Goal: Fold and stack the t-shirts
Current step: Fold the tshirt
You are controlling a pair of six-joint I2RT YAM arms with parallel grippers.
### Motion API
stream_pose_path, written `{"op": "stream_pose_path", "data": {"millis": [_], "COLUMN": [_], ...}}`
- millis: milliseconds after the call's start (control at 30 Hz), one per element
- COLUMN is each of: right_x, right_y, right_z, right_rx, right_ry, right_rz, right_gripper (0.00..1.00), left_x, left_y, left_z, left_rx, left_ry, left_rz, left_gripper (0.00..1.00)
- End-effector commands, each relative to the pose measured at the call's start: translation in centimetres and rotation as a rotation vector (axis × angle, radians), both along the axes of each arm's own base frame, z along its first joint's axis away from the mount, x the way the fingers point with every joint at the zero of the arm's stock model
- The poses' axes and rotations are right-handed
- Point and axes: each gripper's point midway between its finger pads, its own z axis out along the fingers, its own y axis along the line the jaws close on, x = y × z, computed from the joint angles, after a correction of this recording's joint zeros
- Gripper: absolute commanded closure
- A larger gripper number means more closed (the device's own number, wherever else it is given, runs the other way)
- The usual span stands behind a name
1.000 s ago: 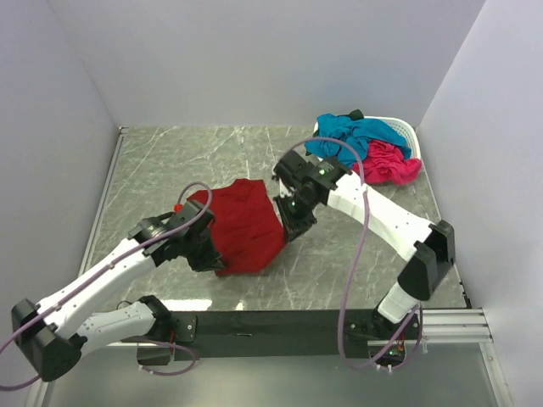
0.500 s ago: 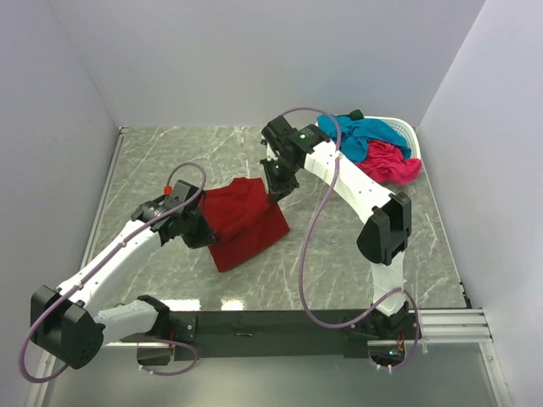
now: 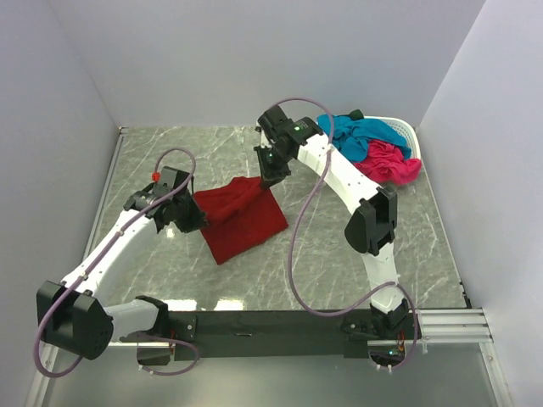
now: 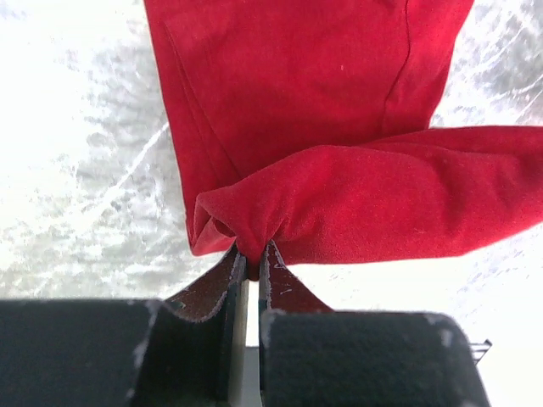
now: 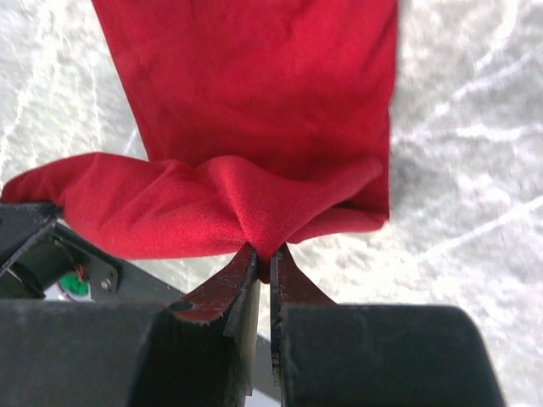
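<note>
The dark red t-shirt (image 3: 244,222) sits mid-tabletop (image 3: 170,153), strung between both arms. The left claw (image 4: 252,254) is clenched on a bunched corner at the shirt's left edge, and the right claw (image 5: 263,256) pinches the far-right corner. The held edge runs from near-left to far-right, with the rest of the cloth trailing nearward onto the marble. I'd say the fold turns on carrying that edge over the trailing part. The left arm stretches low; the right arches over, wrist pointing down. The teal-blue t-shirt (image 3: 356,136) and hot pink t-shirt (image 3: 392,163) wait in the basket (image 3: 407,129), far right.
</note>
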Motion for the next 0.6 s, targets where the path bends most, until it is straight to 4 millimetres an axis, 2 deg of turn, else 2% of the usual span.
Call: {"op": "stream_pose_path", "data": {"millis": [0,333,567], "right_x": [2.7,5.5,7.1], "right_y": [1.6,3.6,4.3], "right_z": [2.1,0.6,-1.2], "right_rx": [0.090,0.138,0.138], "right_ry": [-0.104,-0.154,-0.168], "right_rz": [0.001,-0.024,-0.040], "right_gripper": [1.00,1.00,1.00], "left_x": [2.1,4.0,5.0], "left_y": [0.0,1.6,2.1], "left_z": [1.9,0.6,-1.6], "left_rx": [-0.009,0.021,0.045], "left_ry": [-0.085,-0.110,-0.084], "left_rz": [-0.016,0.008,-0.003], "left_gripper": [1.00,1.00,1.00]}}
